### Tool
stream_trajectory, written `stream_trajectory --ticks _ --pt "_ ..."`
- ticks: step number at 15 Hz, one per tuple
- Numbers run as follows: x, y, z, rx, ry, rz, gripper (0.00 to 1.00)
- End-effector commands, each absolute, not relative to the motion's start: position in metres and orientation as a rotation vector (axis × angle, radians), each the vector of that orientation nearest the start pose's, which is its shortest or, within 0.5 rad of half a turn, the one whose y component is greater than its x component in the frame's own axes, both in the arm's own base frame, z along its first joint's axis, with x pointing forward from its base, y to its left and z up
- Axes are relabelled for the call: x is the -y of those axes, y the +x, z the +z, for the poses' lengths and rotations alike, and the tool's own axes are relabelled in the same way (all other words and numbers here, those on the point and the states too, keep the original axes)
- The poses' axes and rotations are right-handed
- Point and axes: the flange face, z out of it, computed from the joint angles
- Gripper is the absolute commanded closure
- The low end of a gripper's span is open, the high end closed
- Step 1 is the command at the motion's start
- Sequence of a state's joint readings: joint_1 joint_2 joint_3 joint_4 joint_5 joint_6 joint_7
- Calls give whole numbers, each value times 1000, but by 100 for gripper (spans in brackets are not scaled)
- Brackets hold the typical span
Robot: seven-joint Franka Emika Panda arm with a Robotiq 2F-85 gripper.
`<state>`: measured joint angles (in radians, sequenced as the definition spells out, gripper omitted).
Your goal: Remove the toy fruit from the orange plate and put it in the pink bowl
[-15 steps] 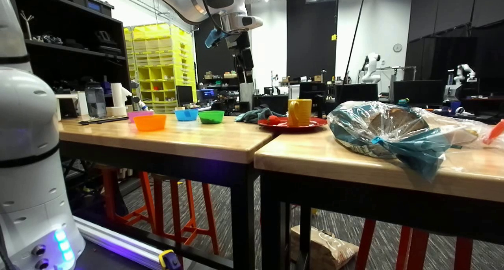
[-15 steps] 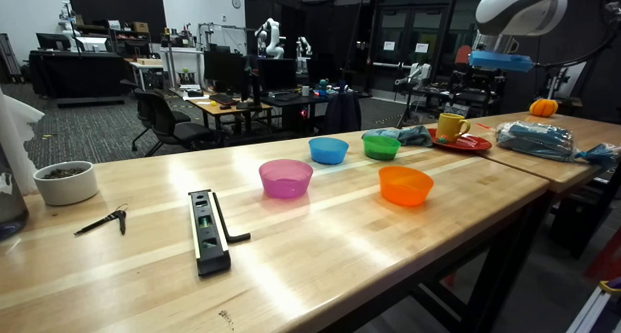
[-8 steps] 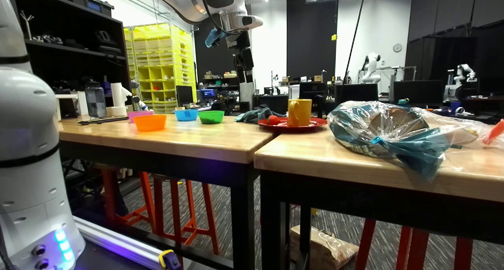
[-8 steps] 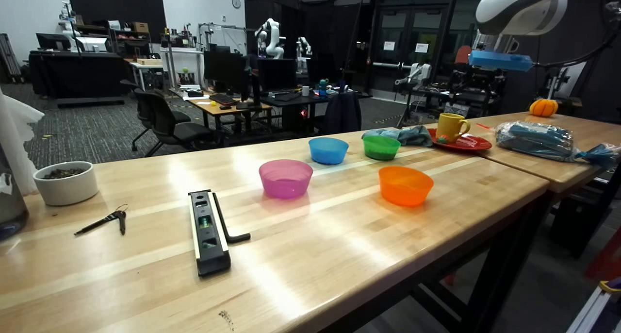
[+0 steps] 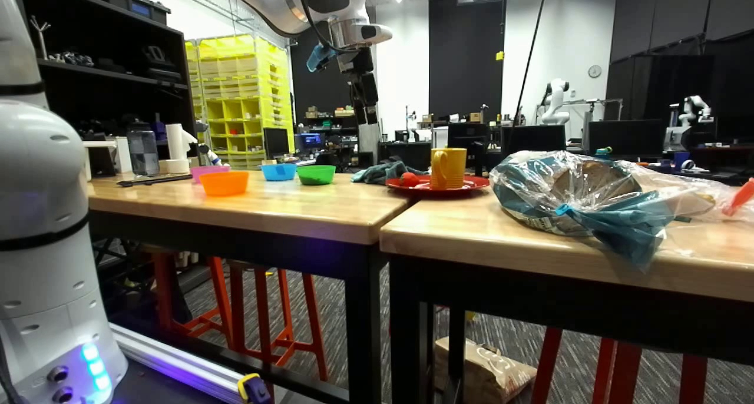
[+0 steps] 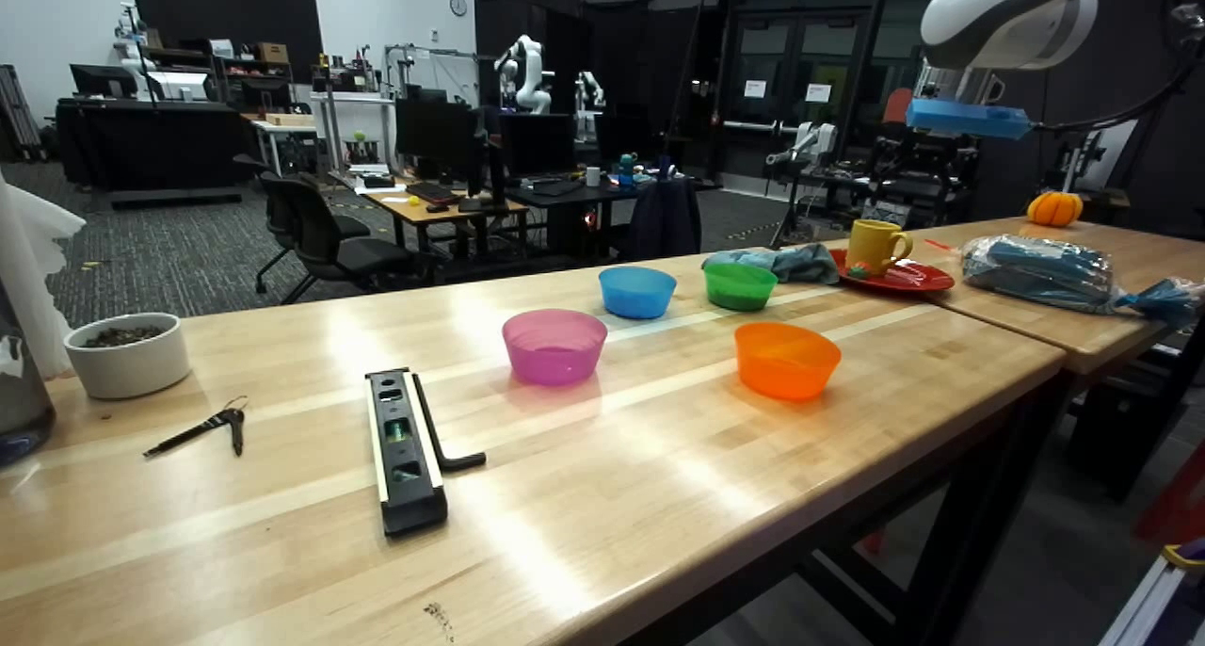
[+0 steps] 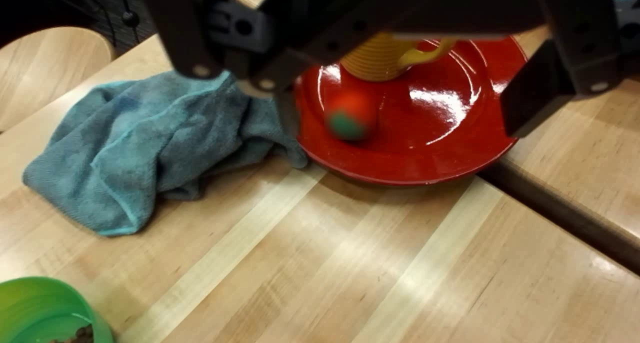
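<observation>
The jaws stand wide and empty, high over the surface (image 7: 360,243). Below, the toy fruit (image 7: 351,113) sits on the red plate (image 7: 400,158); it shows off-centre between them in the wrist view, so an uncorrected descent could set it rolling, and the yellow mug (image 7: 371,62) close beside could be bumped. The pink bowl (image 6: 554,347) stands well apart. Since half a second ago, only the arm (image 6: 1017,24) has shifted, slightly.

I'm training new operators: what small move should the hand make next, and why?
Probably ease the open hand sideways to centre it on the toy fruit before lowering: in the wrist view the fruit sits off-centre between its jaws, beside the yellow mug on the red plate.
</observation>
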<state>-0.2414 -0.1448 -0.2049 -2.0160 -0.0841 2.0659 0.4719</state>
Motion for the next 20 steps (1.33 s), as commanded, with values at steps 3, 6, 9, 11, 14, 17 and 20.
stream_trajectory --ticks 3,6,9,11,14,17,20 --pt "221 506 532 -1553 -2782 -338 0" --pt "217 525 523 -1675 -2736 -387 0" --pt "223 541 512 -1761 -2736 -436 0" --pt "233 549 504 -1807 -2751 -432 0" --pt "247 563 490 -1835 -2776 -411 0" --pt "260 582 474 -1829 -2788 -389 0" --pt "272 598 457 -1846 -2804 -372 0"
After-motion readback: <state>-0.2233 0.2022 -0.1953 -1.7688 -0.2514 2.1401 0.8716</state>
